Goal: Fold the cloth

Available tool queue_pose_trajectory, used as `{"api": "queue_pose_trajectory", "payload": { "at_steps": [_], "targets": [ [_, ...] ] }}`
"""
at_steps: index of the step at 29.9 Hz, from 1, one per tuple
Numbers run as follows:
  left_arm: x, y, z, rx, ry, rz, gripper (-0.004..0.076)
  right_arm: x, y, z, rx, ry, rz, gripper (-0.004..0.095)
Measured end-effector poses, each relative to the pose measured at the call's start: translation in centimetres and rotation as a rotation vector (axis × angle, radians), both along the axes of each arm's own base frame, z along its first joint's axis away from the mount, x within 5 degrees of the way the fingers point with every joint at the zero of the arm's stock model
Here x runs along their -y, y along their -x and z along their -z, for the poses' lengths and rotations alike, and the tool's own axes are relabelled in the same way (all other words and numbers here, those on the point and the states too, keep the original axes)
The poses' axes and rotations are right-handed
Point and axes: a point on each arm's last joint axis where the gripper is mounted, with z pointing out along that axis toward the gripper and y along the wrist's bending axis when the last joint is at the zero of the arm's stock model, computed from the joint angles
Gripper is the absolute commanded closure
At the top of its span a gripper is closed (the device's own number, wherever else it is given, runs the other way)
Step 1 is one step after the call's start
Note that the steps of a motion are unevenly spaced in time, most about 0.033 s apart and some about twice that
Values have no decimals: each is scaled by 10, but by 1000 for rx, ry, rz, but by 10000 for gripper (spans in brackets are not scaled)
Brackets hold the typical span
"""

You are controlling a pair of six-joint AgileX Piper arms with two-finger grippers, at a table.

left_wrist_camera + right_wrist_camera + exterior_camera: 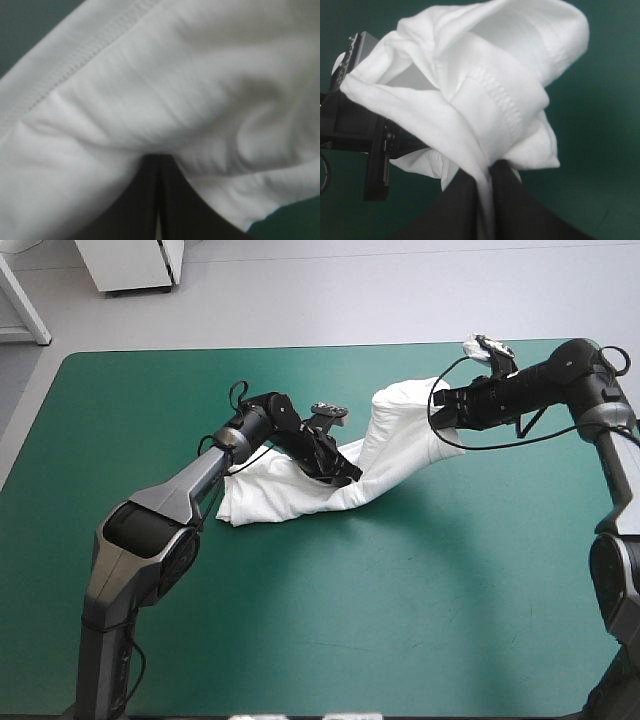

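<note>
Black fingers of the left claw are pressed almost together, pinching a fold of the white T-shirt near a stitched hem. The right claw likewise nips bunched cloth, the T-shirt caught between its nearly closed fingers. On the teal-green worktop the T-shirt runs as a crumpled band across the middle, its left end lying flat and its right end rising toward the worktop's far edge. The left claw grips at the worktop's centre, the right nearer its far right corner.
</note>
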Motion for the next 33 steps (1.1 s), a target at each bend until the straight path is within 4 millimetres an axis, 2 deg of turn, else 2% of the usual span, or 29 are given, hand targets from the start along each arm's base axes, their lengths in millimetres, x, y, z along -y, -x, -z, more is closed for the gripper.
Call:
{"api": "queue_pose_trajectory", "payload": {
  "at_steps": [2,4,7,10,12,16,20,22,25,29,33],
  "targets": [
    [-3,-1,-10,20,-39,14,734,0,0,0,0,-5,0,921],
    [-11,-1,-31,66,-76,16,734,-1,0,-2,6,-9,-1,921],
    [-36,2,-83,166,-97,-22,734,-2,0,-5,13,-32,-3,921],
    [-74,14,-141,288,-106,-95,734,-5,0,-8,27,-72,-10,921],
    [-105,28,-181,374,-99,-161,734,-9,0,-10,40,-106,-21,921],
    [-158,66,-246,529,-82,-286,734,-25,0,-14,61,-149,-49,921],
    [-193,119,-300,686,-62,-383,734,-58,5,-15,83,-148,-111,921],
    [-199,144,-318,749,-50,-403,734,-79,8,-15,104,-151,-143,921],
    [-201,169,-334,807,-28,-406,734,-108,12,-15,131,-161,-178,921],
    [-202,188,-343,826,-9,-412,734,-144,9,-9,138,-176,-241,921],
    [-202,196,-347,834,-2,-414,734,-176,3,4,138,-180,-292,920]
  ]
}}
